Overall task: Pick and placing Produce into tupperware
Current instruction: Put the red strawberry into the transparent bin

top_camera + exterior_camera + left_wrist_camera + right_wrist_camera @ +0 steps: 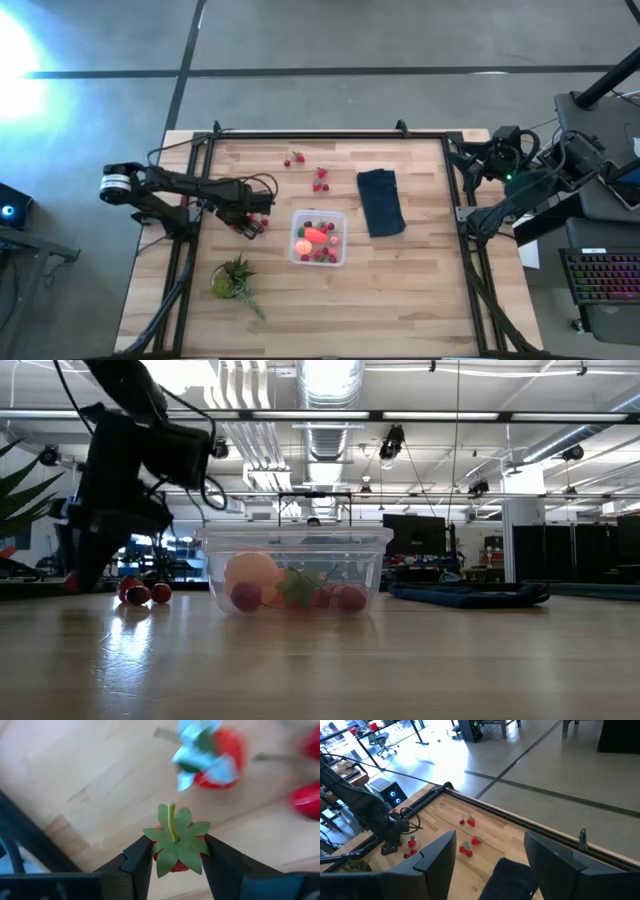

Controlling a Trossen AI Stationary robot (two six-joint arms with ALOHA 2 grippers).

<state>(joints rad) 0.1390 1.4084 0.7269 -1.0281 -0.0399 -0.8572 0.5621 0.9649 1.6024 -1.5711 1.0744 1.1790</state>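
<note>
High view, left gripper (250,224): low over the table (420,300), just left of the tupperware (320,238), among loose strawberries (262,222).
High view, tupperware: mid-table, holding red berries, an elongated orange-red piece (317,236) and a peach ball (303,245).
High view, right gripper (470,165): waits at the table's right edge, beyond the navy cloth (381,201).
Low view: the box (295,570) sits flat; three berries (138,593) lie beside it.
Left wrist view: fingers (137,862) pressed on either side of a strawberry (176,852), leaf cap facing the camera; other berries (220,757) nearby.
Right wrist view: fingers (437,857) about half open, empty.
</note>
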